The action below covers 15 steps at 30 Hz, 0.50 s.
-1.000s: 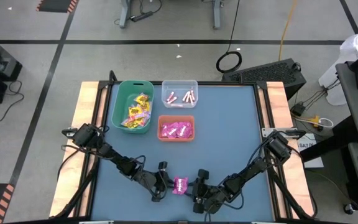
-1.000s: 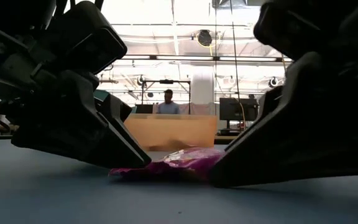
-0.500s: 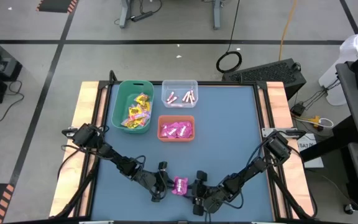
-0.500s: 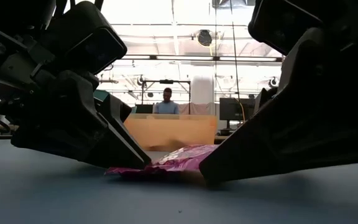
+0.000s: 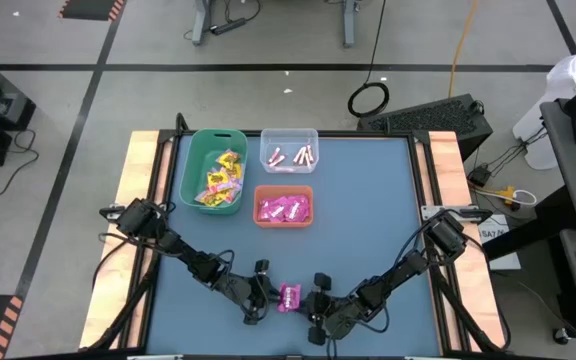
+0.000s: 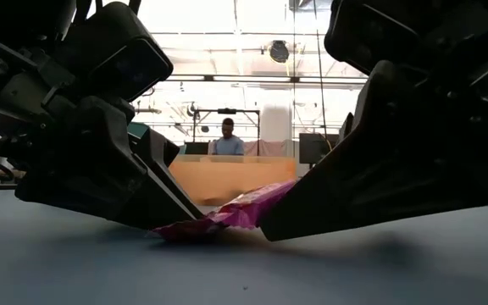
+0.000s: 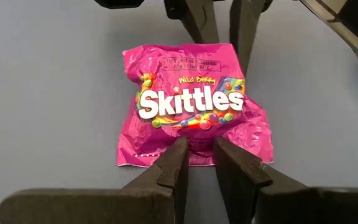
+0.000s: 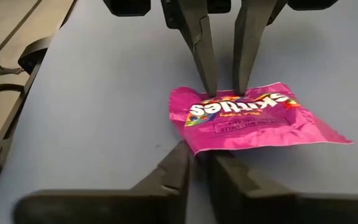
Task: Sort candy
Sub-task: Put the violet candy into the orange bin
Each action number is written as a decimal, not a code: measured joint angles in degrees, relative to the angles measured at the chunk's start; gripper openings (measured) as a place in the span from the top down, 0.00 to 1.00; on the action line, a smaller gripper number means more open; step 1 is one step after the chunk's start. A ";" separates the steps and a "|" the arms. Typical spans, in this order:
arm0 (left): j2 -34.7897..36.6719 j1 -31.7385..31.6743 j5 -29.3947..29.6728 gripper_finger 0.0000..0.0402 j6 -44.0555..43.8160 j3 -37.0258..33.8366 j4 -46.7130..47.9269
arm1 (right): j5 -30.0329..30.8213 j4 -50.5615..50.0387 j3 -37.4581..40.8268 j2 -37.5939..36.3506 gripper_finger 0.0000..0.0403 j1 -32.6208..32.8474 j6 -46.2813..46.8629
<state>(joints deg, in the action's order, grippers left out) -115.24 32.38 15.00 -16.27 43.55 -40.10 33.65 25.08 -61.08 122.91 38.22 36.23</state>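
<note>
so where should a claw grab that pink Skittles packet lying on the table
Take the pink packet by a crimped end seam, coming in low along the table. It lies nearly flat, with only thin edges to pinch. The right claw sits at the seam nearer it, which the low view shows tilted up; the left claw presses the opposite edge.

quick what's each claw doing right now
Left claw: narrowly open, fingertips resting on the pink Skittles packet.
Right claw: narrowly open, at the packet's opposite edge, which is lifting.
</note>
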 joint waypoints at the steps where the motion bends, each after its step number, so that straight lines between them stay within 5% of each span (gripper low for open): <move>1: 0.00 0.00 0.00 0.79 0.02 0.00 0.00 | 0.00 -0.02 0.00 0.00 0.93 0.00 -0.16; 15: -0.13 0.00 0.55 0.79 0.09 -0.07 -2.75 | -1.16 -0.13 -0.04 -0.04 0.99 0.17 0.27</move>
<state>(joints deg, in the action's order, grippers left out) -115.37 32.38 15.55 -16.19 43.48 -42.85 32.49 24.95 -61.12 122.87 38.39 36.50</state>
